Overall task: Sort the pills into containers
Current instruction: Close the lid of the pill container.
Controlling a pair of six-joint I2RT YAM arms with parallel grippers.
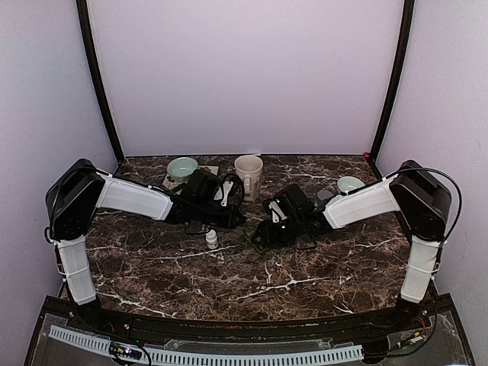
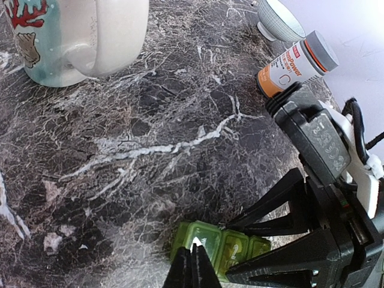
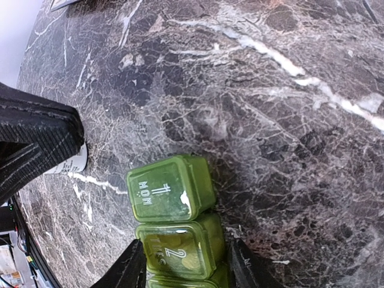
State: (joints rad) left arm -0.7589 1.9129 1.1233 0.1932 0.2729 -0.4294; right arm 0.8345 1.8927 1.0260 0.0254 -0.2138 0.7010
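Note:
The containers (image 3: 171, 192) are one small green pill box with shut lids marked 1 MON and 2 TUES, lying flat on the marble. In the right wrist view my right gripper (image 3: 186, 251) straddles it at the TUES compartment, one finger close to each side and a thin gap still showing. My left gripper (image 2: 193, 258) is shut with nothing in it, its tips hovering at the edge of the MON lid of the pill box (image 2: 223, 243). From above, the left gripper (image 1: 240, 223) and the right gripper (image 1: 263, 232) meet over the box (image 1: 256, 239). Loose pills are not visible.
A cream mug (image 1: 248, 174) and a pale green bowl (image 1: 183, 166) stand at the back. A small white bottle (image 1: 211, 239) is left of the box. An orange pill bottle (image 2: 294, 63) stands near a second bowl (image 1: 350, 184) on the right.

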